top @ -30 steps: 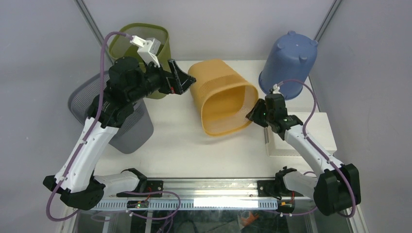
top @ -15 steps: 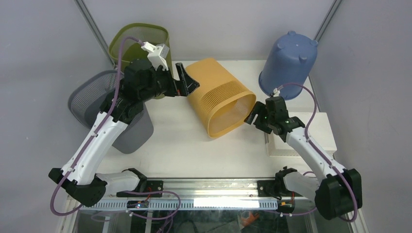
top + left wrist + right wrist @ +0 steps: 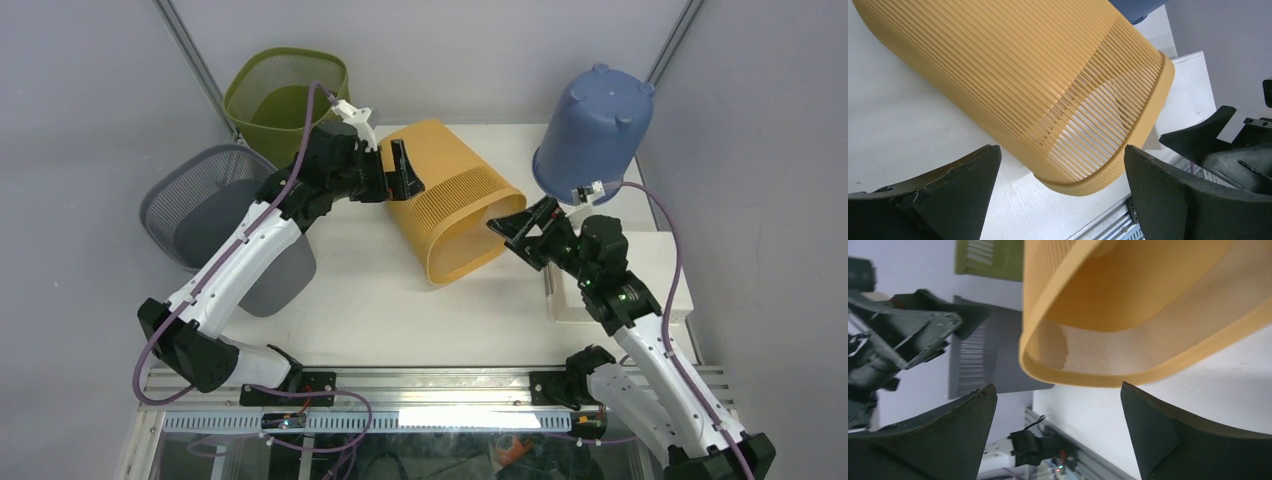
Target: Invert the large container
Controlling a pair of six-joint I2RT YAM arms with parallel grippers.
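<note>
The large container (image 3: 455, 205) is an orange slatted bin lying on its side on the white table (image 3: 370, 300), with its mouth towards the near right. My left gripper (image 3: 403, 172) is open above its closed end at the far left. In the left wrist view the container (image 3: 1038, 75) lies beyond that gripper (image 3: 1062, 150), and nothing sits between the jaws. My right gripper (image 3: 520, 228) is open just off the rim at the right. In the right wrist view the rim (image 3: 1088, 375) lies just ahead of that gripper (image 3: 1058, 386), apart from both jaws.
A green mesh bin (image 3: 285, 95) and a grey mesh bin (image 3: 215, 215) stand off the table's left side. A blue container (image 3: 590, 130) stands upside down at the back right. A white box (image 3: 620, 290) lies under my right arm. A metal rail (image 3: 440, 385) runs along the near edge.
My right gripper has opened, let go of the container's rim and drawn back. My left arm has come lower over the closed end. The container's mouth has turned a little towards the near side.
</note>
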